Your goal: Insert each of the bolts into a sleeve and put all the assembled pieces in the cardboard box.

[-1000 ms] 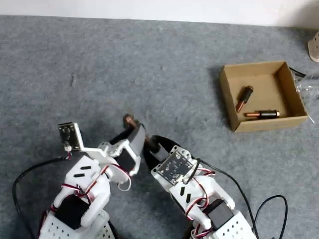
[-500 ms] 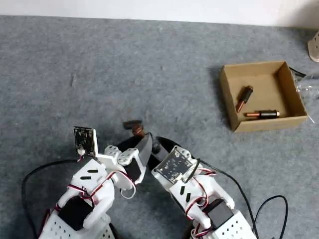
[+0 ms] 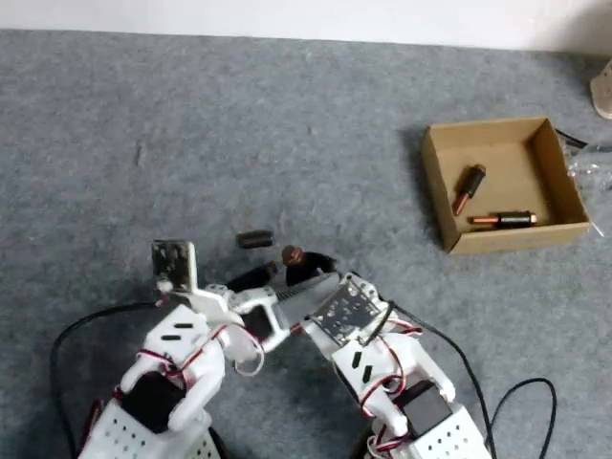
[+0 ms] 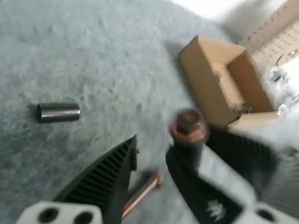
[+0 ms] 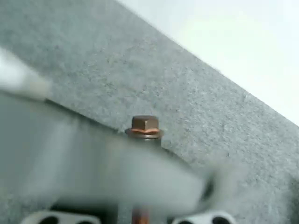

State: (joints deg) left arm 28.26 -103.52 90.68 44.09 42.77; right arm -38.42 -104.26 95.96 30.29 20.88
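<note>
Sleeve point(image 3: 255, 238) dropped onto carpet point(image 3: 287, 124), left claw point(image 4: 152, 149) now open, right claw point(image 3: 306, 271) seemingly clamping bolt point(image 3: 292, 255)

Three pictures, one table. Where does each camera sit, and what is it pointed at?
High view: fixed above the table, looking down on the cardboard box, a loose sleeve, the left arm and the right arm, whose right pincer holds a bolt upright.
Left wrist view: on the left arm's wrist, looking past its open left pincer at the sleeve, bolt and box.
Right wrist view: on the right arm's wrist, facing the bolt head and table beyond, the left arm blurred in front.
Shared: all three show the bolt.
</note>
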